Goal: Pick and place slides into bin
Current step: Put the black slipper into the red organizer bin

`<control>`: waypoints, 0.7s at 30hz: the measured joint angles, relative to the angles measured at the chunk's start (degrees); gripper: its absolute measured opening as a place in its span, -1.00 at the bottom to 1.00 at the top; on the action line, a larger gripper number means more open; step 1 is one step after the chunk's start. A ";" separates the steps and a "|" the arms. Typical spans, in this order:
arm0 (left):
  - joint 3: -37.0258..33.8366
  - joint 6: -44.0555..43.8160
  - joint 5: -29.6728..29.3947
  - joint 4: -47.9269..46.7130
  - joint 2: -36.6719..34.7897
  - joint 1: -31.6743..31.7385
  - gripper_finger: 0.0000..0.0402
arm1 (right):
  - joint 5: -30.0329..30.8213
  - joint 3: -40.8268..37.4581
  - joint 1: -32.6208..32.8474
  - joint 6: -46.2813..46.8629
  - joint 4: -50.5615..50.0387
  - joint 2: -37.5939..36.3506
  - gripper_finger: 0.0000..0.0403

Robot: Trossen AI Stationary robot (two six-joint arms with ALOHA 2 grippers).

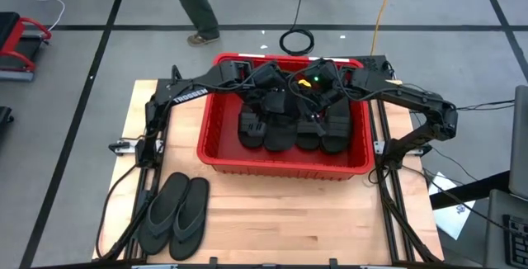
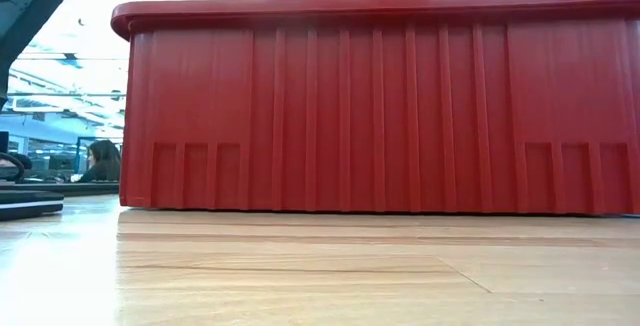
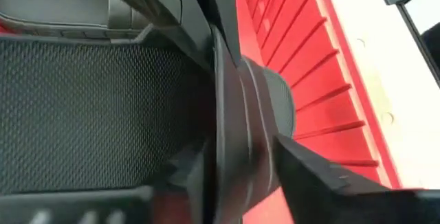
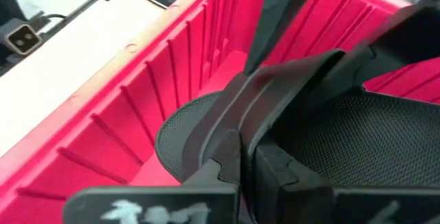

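Note:
The red bin [image 1: 216, 149] stands mid-table and fills the low view [image 2: 380, 106]. Several black band-strap slides [image 1: 289, 130] lie side by side inside it. Two thong flip-flops [image 1: 175, 213] lie flat on the table at the near left. Both arms reach into the bin from the left and right. My left gripper [image 1: 268, 101] is shut on a slide [image 3: 237, 114] over the bin's left half. My right gripper [image 1: 318, 104] is shut on another slide [image 4: 206, 124] over the right half. The bin's wall hides both grippers in the low view. My left gripper pinches a slide's strap between its two fingers [image 3: 323, 183], inside the bin. The slide lies flat in the hold, with its dotted footbed [image 3: 89, 114] facing up. Whether it rests on the bin floor I cannot tell. My right gripper pinches a slide by its broad strap between its two fingers [image 4: 285, 176], coming from above into the bin. The slide's rounded end [image 4: 182, 131] points at the bin's ribbed wall. The gripper hides what lies beneath it.
The bin's ribbed inner walls [image 4: 144, 107] stand close beside both held slides. Bare wood table lies in front of the bin [image 1: 313, 219]. Arm cables run along both table sides [image 1: 136, 186]. A person's legs [image 1: 194, 5] show on the floor beyond the far edge.

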 joint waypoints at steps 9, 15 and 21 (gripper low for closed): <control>-0.16 3.95 -15.44 -0.53 -1.54 -2.03 0.43 | 0.71 0.33 -1.33 -1.85 -1.75 -0.21 -1.00; -0.26 10.81 -20.51 0.31 -1.51 -4.50 0.49 | -3.72 0.33 -4.40 -3.66 -7.47 -0.24 -1.00; -0.26 10.82 -25.17 2.76 -1.34 -4.94 -0.03 | -4.57 0.33 -7.30 -4.57 -12.15 -0.20 -1.00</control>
